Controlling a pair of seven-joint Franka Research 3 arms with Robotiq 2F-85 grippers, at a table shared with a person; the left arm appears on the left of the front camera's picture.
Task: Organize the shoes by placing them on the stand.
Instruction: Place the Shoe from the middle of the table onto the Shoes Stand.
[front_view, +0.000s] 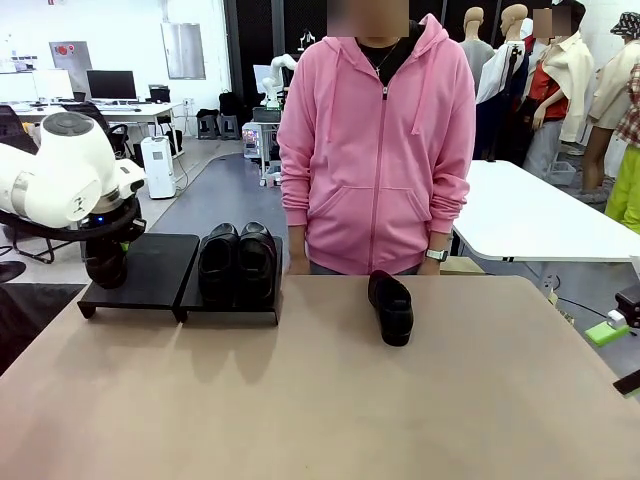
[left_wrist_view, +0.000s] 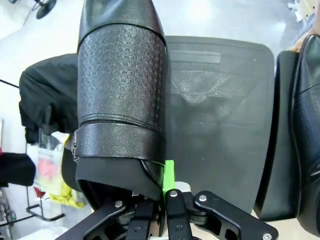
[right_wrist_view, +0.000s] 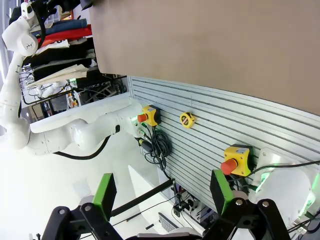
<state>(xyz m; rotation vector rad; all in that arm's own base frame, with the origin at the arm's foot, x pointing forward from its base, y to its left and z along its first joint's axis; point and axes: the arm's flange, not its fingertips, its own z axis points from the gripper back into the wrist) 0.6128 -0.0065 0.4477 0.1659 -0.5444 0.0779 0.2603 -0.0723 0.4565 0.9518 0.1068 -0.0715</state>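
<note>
the tabletop (front_view: 300, 400) is a plain tan-brown slab, bare across its near half. at its ten o'clock sits the stand (front_view: 150, 265), two matte black panels side by side on short legs. the right panel carries a pair of shoes (front_view: 237, 262), glossy black and set close together. the left arm (front_view: 60, 180) hangs over the outer edge of the left panel. the left fingers (left_wrist_view: 168, 175) are clenched on the rim of a held shoe (left_wrist_view: 122, 100), its toe pointing away from the wrist above the panel's textured top. whether it touches the panel i cannot tell. a loose shoe (front_view: 390, 307) lies on the tabletop near twelve o'clock, just in front of a person (front_view: 375, 150) in a pink hoodie at the far edge. the right fingers (right_wrist_view: 104, 192) are spread wide with nothing between them, high beside the tabletop, facing a grey slatted panel (right_wrist_view: 210, 130) with yellow stop-button boxes (right_wrist_view: 235, 159) and a yellow tape measure (right_wrist_view: 187, 119). beyond the person there is grey floor, a white table (front_view: 540, 215) at two o'clock and a desk with a monitor (front_view: 111, 84) at ten o'clock.
</note>
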